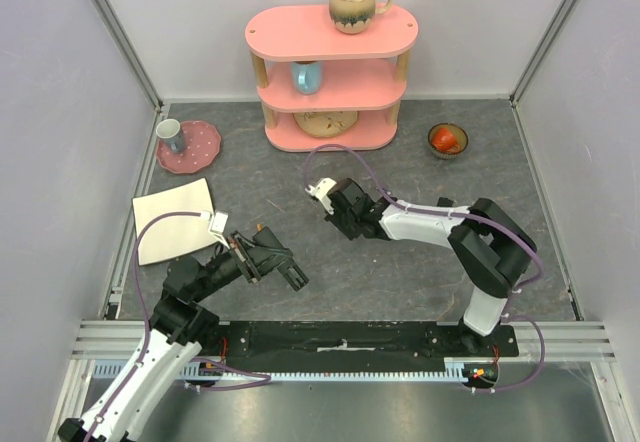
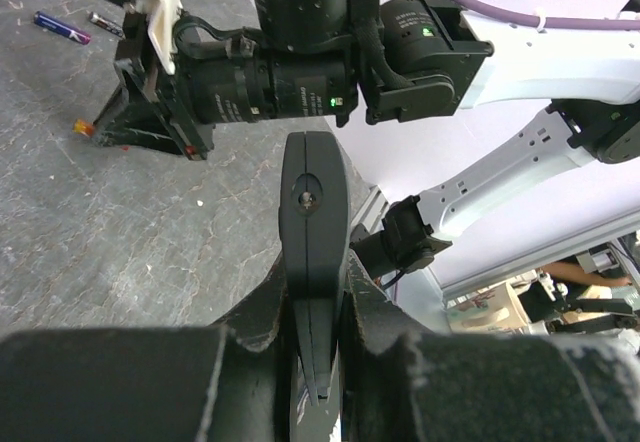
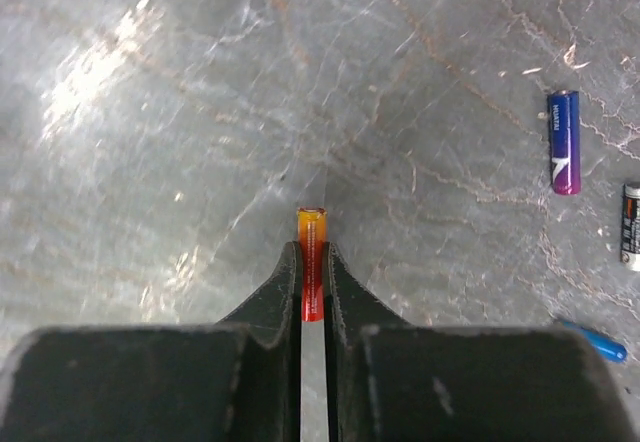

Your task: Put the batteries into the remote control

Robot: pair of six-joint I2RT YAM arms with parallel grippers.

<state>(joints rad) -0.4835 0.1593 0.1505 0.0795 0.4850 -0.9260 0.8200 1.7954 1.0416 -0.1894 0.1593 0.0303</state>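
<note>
Right fingers (image 3: 282, 292) were clamped on the red-orange battery (image 3: 312, 252), its tip jutting past them, over the middle of the worktop (image 3: 150, 112). Left fingers (image 2: 262, 312) pinched the remote control (image 2: 313, 222) nearer the near edge. One purple battery (image 3: 564, 142) lay loose, well apart.

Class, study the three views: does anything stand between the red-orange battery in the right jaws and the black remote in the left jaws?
Nothing visible does. The small red-orange cylindrical battery, clamped in the right jaws, and the slim black plastic remote control, clamped in the left jaws, sit apart; only grey table shows between them.
</note>
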